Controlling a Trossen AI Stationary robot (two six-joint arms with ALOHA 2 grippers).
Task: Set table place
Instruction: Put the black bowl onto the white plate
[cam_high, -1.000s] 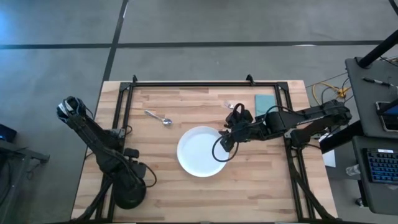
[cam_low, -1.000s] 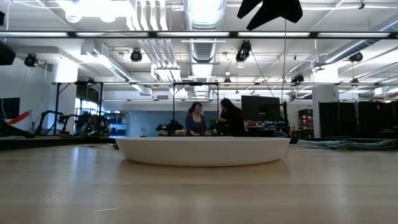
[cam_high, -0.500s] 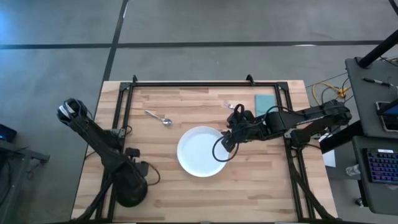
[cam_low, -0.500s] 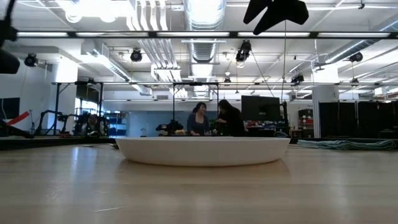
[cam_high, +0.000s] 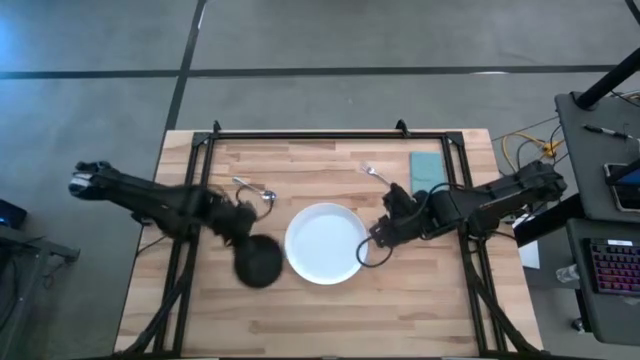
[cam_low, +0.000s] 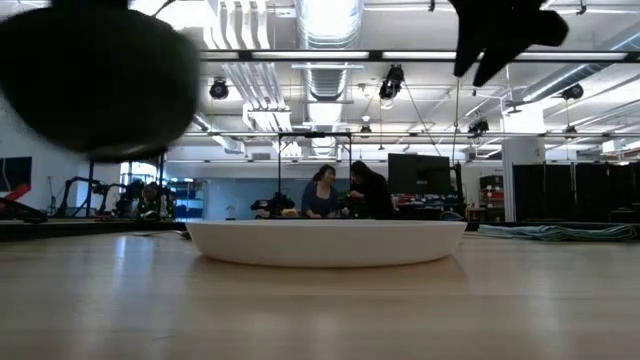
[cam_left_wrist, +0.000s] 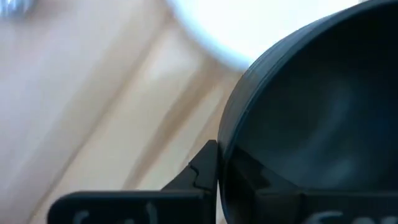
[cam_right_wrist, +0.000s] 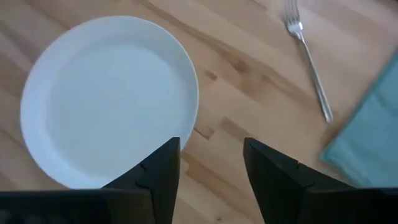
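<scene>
A white plate rests flat on the middle of the wooden table; the low view shows the plate from the side. My left gripper is shut on a black bowl, which hangs just left of the plate and high in the low view. A spoon lies behind the bowl. A fork lies far right of the plate. My right gripper stands open over bare wood at the plate's right rim. My left gripper holds the bowl by its rim, on the side toward the table's far left. One finger lies against the outside of the wall; the other is hidden inside the bowl. The fingers slant down from the left. The bowl is lifted clear of the table.
A teal napkin lies at the far right, beside the fork. Black frame rails run along the table's far edge and both sides. People stand in the room beyond the table.
My left arm has swung from the table's near left corner toward the far edge and the plate, carrying the black bowl, which now hangs clear of the table beside the plate. My right gripper has drawn back a little toward the right edge, uncovering the fork.
</scene>
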